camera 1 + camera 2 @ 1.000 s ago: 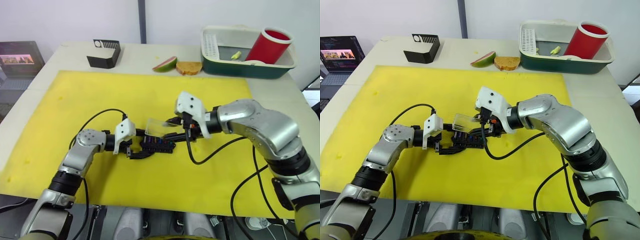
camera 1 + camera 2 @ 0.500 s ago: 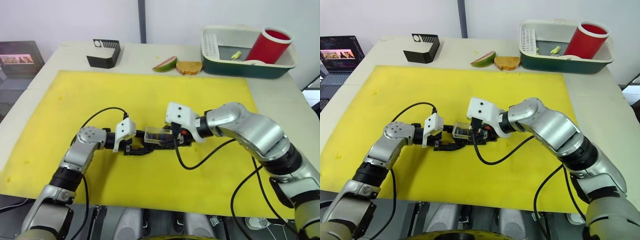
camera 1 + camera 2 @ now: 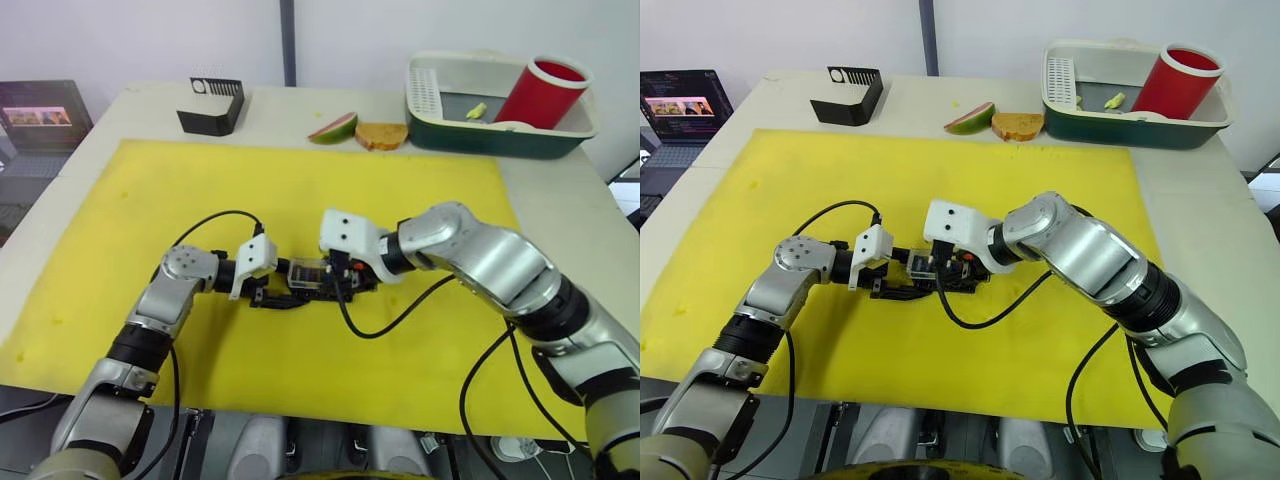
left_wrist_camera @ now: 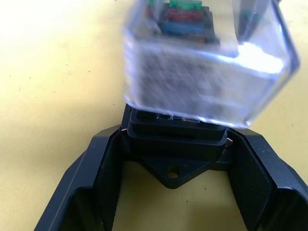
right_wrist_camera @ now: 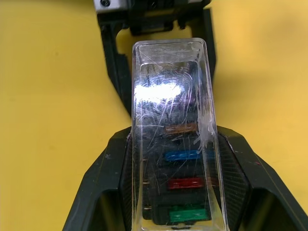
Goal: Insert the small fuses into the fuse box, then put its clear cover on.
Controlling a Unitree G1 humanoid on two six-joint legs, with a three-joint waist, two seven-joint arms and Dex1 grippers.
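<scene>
Midway across the yellow mat (image 3: 300, 190), the black fuse box (image 4: 175, 139) lies with my left gripper (image 4: 175, 137) shut on one end of it. Over the box sits the clear cover (image 5: 168, 96), and my right gripper (image 5: 173, 139) is shut on the cover's sides. Through the cover I see small fuses (image 5: 183, 155) seated in a row: amber, blue, red and green. In the head views the two grippers meet end to end, the left gripper (image 3: 265, 290) on the left and the right gripper (image 3: 337, 281) on the right, with the cover (image 3: 309, 271) between them.
A black slotted holder (image 3: 210, 107) stands at the back left of the table. A fruit slice (image 3: 333, 127) and bread (image 3: 381, 135) lie beyond the mat. A green and white basin (image 3: 500, 140) at the back right holds a red cup (image 3: 540, 92). Cables loop on the mat beside both wrists.
My right gripper has carried the clear cover leftward and down, from tilted above the fuse box to sitting over it. The left gripper has closed on the box.
</scene>
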